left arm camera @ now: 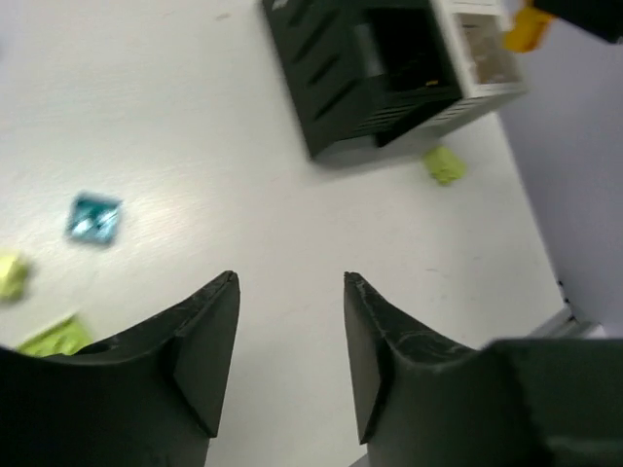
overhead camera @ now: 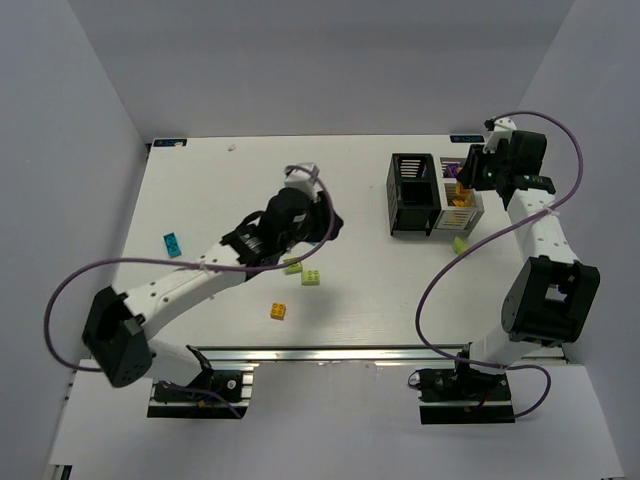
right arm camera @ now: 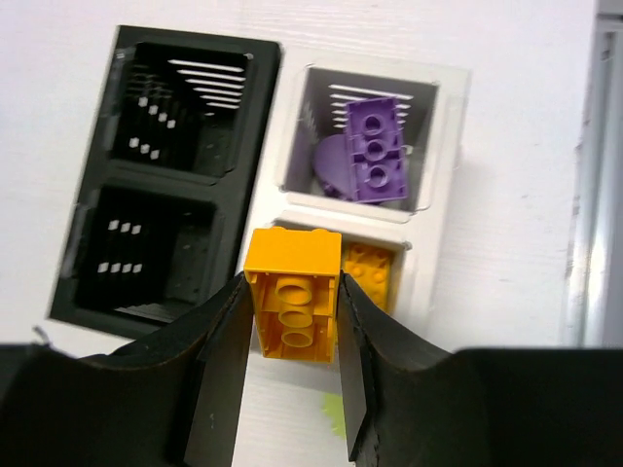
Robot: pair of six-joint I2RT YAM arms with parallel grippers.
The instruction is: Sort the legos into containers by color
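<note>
Over near compartment of white plastic compartmented tray: right gripper clenched on orange studded plastic brick; second orange brick lies in that compartment. Far compartment: purple studded bricks. Joined alongside: black slotted bin. Above white table, left gripper released, empty; teal square brick, lime bricks near.

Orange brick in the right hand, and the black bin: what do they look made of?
The orange brick: likely moulded plastic, semi-gloss; crisp studs, soft highlights on smooth faces. The black bin: probably rigid plastic, matte; thin slotted walls, barely any shine.
</note>
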